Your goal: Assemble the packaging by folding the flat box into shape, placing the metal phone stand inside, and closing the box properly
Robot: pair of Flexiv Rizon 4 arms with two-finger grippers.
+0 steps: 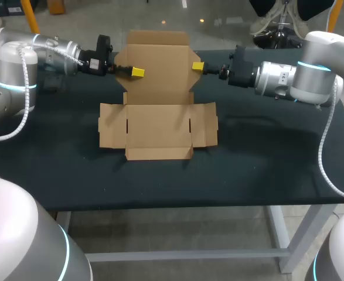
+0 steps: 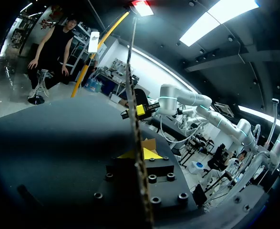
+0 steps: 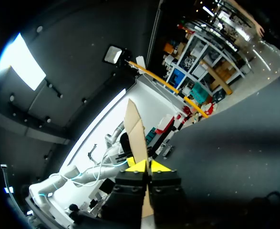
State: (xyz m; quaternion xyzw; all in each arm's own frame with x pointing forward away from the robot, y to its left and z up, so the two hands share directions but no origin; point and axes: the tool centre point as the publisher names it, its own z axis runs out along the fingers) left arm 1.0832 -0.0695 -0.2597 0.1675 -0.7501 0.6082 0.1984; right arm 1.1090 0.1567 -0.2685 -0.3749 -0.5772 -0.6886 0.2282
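Note:
A brown cardboard box blank (image 1: 158, 126) lies unfolded on the black table, its side flaps spread flat. Its rear lid panel (image 1: 160, 64) stands raised at the back. My left gripper (image 1: 138, 72) is shut on that panel's left edge, and my right gripper (image 1: 197, 67) is shut on its right edge. In the left wrist view the panel (image 2: 134, 95) runs edge-on between the yellow tips of the left gripper (image 2: 140, 155), with the right gripper (image 2: 140, 110) ahead on the far side. The right wrist view has the panel (image 3: 136, 129) pinched in the right gripper (image 3: 148, 166).
The black table (image 1: 265, 152) stretches bare to both sides of the box and in front of it, up to the near edge. Both arms come in low over the back of the table.

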